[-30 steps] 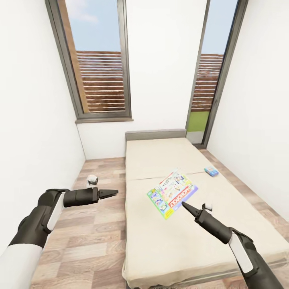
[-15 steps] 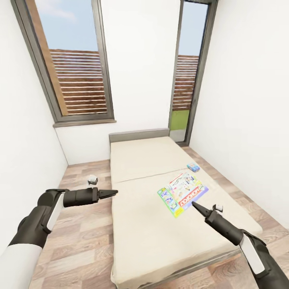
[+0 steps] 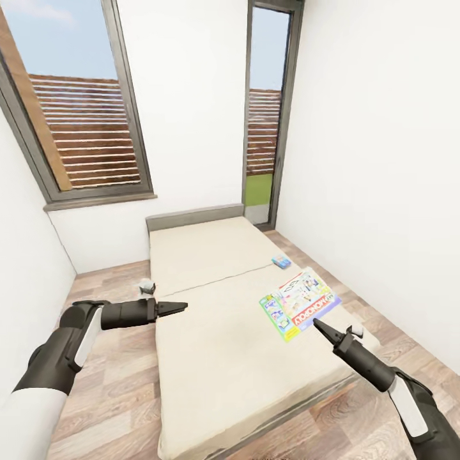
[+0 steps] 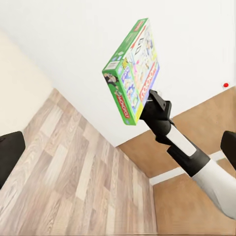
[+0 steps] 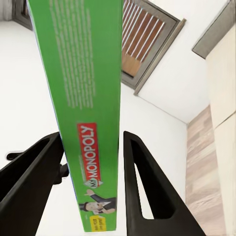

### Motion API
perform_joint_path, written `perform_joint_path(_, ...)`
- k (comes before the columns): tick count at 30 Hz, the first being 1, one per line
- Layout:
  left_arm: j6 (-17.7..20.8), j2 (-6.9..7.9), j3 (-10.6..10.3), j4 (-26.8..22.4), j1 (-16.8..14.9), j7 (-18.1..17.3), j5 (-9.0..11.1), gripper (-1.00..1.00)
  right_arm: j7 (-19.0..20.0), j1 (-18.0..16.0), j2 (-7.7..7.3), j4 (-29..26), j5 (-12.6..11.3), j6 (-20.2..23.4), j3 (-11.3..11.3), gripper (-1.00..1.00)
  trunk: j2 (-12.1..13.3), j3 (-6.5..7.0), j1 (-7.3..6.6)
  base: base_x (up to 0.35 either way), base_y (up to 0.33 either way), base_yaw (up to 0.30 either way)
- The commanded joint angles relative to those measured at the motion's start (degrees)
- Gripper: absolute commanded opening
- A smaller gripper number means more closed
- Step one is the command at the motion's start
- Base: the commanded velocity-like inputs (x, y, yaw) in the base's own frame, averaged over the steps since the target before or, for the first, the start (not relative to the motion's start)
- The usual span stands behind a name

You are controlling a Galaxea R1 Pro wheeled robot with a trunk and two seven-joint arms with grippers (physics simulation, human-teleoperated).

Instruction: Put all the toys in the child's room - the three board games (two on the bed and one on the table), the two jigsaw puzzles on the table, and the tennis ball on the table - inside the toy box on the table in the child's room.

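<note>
My right gripper [image 3: 317, 324] is shut on the green-white Monopoly board game [image 3: 300, 305], gripping one edge and holding it over the bed's [image 3: 223, 345] right side. In the right wrist view the box's green edge [image 5: 91, 98] runs between the two black fingers [image 5: 142, 187]. The left wrist view shows that box [image 4: 132, 71] held up in the air. A small light-blue board game [image 3: 281, 260] lies on the cream mattress near the far right edge. My left gripper [image 3: 181, 307] hovers open and empty at the bed's left edge.
The bed stands against the far white wall to the right of a large window [image 3: 76, 128]. A narrow glass door [image 3: 262, 128] is at the far right corner. A white wall [image 3: 383, 191] runs close along the bed's right side. Wood-plank floor [image 3: 108, 370] lies to its left.
The whole view has swung, so the bed sits further left in the picture. The right gripper with the Monopoly box shows slightly further right. The left arm holds the same pose.
</note>
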Motion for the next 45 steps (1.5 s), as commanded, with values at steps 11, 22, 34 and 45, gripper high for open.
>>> perform_joint_path(11, 0.43, 0.11, -0.02, -0.03, -0.03, -0.08, 0.11, 1.00, 0.06, -0.15, -0.17, 0.03, -0.37, 0.49, -0.13, -1.00, 4.33, 2.01, -2.40, 0.000, 0.000, -0.278)
perform_joint_path(22, 0.43, 0.12, -0.02, -0.03, -0.03, -0.08, 0.11, 1.00, 0.21, -0.17, -0.17, 1.57, -0.37, 0.43, -0.18, -1.00, 6.34, 3.13, -3.50, 0.000, 0.000, -0.278)
perform_joint_path(34, 0.37, 0.15, -0.01, -0.03, -0.03, -0.17, 0.16, 1.00, 0.19, -0.17, -0.17, 1.87, -0.37, 0.33, -0.21, -1.00, 6.34, 3.39, -3.50, 0.000, 0.000, -0.278)
perform_joint_path(45, 0.35, 0.12, -0.10, -0.03, -0.03, -0.17, 0.14, 1.00, 0.23, -0.17, -0.31, 1.88, -0.37, 0.42, -0.63, -1.00, 6.34, 3.62, -3.50, 0.000, 0.000, -0.278)
